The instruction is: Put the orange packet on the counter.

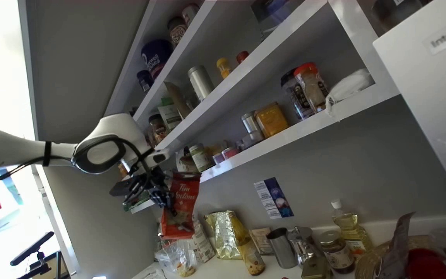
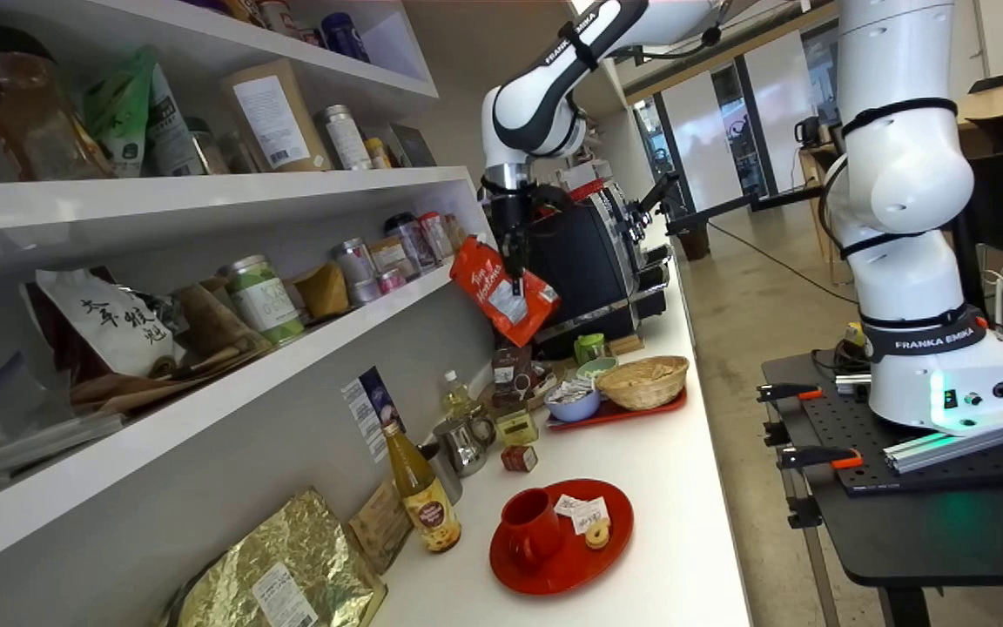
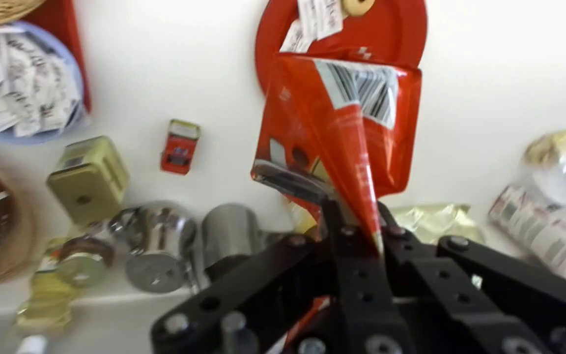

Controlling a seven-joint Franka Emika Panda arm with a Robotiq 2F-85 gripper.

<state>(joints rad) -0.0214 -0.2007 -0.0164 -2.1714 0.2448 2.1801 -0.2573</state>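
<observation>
Pinched at a crease in the gripper, the orange packet hangs above the counter, where a hasty release could drop it onto the red plate or topple the yellow-labelled bottle, though clearances are hard to judge from the wrist view. The arm arches in high, bending downward beside the lower shelf.

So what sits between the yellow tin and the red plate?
In an exterior view, a small red box sits on the counter between the yellow tin and the red plate.
</observation>
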